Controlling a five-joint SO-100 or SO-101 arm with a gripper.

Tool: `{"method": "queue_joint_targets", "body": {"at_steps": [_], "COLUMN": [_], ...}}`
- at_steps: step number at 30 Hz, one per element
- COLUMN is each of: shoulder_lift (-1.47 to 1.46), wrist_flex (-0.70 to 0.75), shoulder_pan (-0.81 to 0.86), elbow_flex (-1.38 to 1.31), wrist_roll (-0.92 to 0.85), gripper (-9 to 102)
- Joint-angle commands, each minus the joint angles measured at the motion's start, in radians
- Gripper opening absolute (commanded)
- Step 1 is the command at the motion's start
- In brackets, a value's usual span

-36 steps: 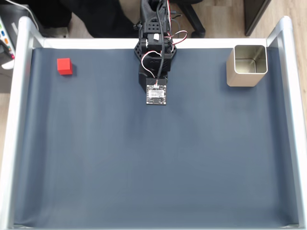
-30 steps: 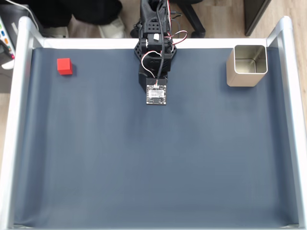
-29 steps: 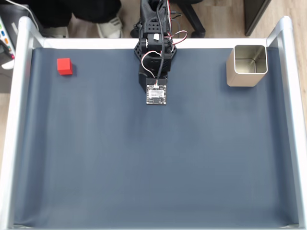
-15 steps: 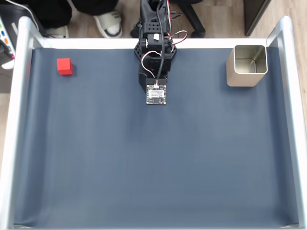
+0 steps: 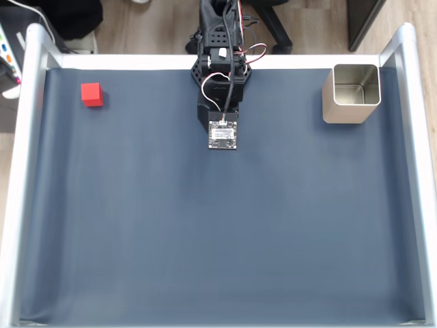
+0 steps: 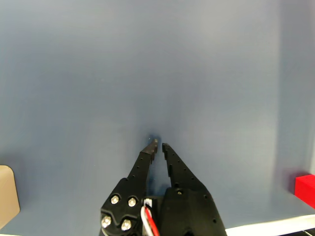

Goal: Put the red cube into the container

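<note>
The red cube (image 5: 91,94) sits on the dark blue mat near the top left corner in the fixed view, and its edge shows at the right border of the wrist view as the red cube (image 6: 306,189). The container (image 5: 353,92), a square silver-beige tin, stands upright and empty at the top right; a corner of the container (image 6: 7,196) shows at the wrist view's left edge. The arm is folded at the top centre between the two, far from both. My gripper (image 6: 158,145) points at bare mat, fingertips nearly touching, holding nothing.
A raised metal frame (image 5: 24,178) borders the mat on the left, top and right. The arm's base (image 5: 222,48) stands at the top centre edge. Chair legs and floor lie beyond the top frame.
The arm, cube and container have not moved. One of a person's feet beyond the top frame has moved almost out of view.
</note>
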Motion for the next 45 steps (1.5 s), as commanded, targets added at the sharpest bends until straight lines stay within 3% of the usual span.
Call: {"method": "queue_joint_targets", "body": {"at_steps": [1, 17, 28, 38, 45], "shoulder_lift": [-0.005, -0.003, -0.104, -0.318, -0.548], "wrist_flex": [0.006, -0.038, -0.365, -0.81, -0.807], "shoulder_pan": [-0.009, -0.011, -0.008, 0.025, 0.1], "elbow_flex": [-0.005, -0.005, -0.005, -0.06, -0.359], "wrist_roll": [0.008, -0.057, -0.041, -0.011, 0.046], "gripper": [1, 0, 0, 0, 0]}}
